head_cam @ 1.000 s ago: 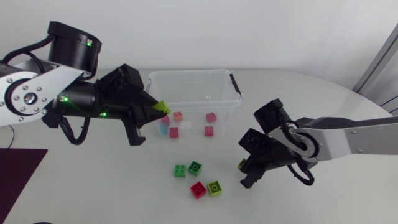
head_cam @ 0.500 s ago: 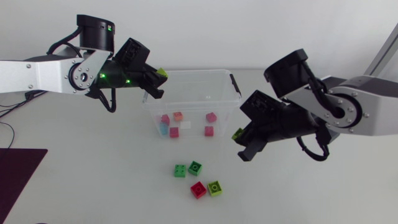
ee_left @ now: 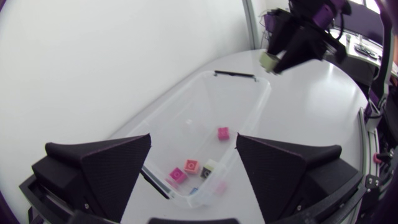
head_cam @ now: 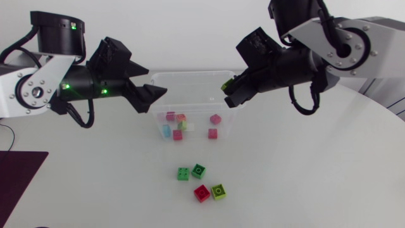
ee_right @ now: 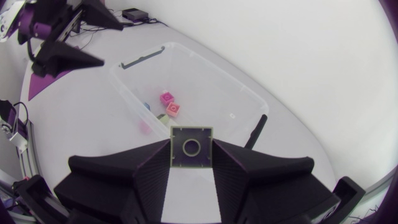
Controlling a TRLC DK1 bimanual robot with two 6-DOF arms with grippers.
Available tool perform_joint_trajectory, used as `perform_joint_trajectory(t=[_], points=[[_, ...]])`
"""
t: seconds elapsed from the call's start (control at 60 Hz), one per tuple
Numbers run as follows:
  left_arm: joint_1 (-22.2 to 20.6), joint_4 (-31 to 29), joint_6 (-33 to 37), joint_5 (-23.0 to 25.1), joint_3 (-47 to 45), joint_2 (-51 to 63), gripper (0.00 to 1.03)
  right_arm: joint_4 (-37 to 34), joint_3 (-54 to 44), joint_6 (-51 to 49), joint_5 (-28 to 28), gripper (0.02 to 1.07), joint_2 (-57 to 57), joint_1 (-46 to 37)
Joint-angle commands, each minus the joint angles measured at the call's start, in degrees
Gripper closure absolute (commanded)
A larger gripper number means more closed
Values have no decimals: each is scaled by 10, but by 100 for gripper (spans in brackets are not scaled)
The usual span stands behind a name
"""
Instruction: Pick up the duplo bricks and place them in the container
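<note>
The clear container (head_cam: 197,75) stands at the table's middle back with several bricks in it, among them a pink one (head_cam: 170,116), a magenta one (head_cam: 215,118) and a lime one (head_cam: 183,125). My left gripper (head_cam: 155,81) hangs open and empty above the container's left end; below its fingers in the left wrist view lie the container (ee_left: 186,102) and a magenta brick (ee_left: 222,132). My right gripper (head_cam: 229,88) is shut on a lime brick (ee_right: 191,147) above the container's right rim (ee_right: 205,59).
Loose on the table in front of the container lie two green bricks (head_cam: 183,173) (head_cam: 199,170), a red brick (head_cam: 202,193) and a lime brick (head_cam: 219,190). A dark mat (head_cam: 16,177) lies at the table's front left.
My left gripper opened and let its lime brick fall into the container. My right arm rose from the table and carried its lime brick back and left to the container's right rim.
</note>
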Motion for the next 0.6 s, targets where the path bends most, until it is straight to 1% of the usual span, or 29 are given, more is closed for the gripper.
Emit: perform_joint_trajectory(t=[0.0,0.05,0.167,0.25,0.333,0.35,0.4,0.417,0.433,0.467,0.483,0.5,0.517,0.55,0.583], points=[[-20,-34,49,19,-44,-25,6,18,32,13,2,80,42,2],[-40,-49,79,20,-69,-32,6,28,49,14,2,80,66,1],[-68,-75,127,20,-97,-29,5,51,73,16,3,79,102,-4],[-93,-92,158,20,-113,-8,6,63,94,19,4,79,129,-8],[-113,-95,178,17,-121,16,6,84,108,18,13,77,156,-14],[-115,-95,181,16,-122,19,6,87,110,18,13,76,160,-14],[-121,-100,193,15,-121,31,6,93,120,18,14,64,175,-15],[-124,-101,201,13,-121,39,6,94,126,18,17,54,184,-19],[-127,-102,204,13,-121,43,6,94,130,18,17,48,188,-20],[-129,-106,214,12,-119,51,6,93,137,17,21,31,197,-20],[-132,-109,222,11,-118,61,6,93,139,17,23,26,198,-20],[-133,-109,226,9,-116,67,6,93,140,17,25,22,198,-20],[-133,-110,227,9,-116,68,6,93,140,17,25,22,198,-20],[-137,-111,239,6,-113,88,6,92,139,17,27,17,191,-20],[-138,-115,246,5,-110,100,6,92,129,17,28,17,173,-18]])
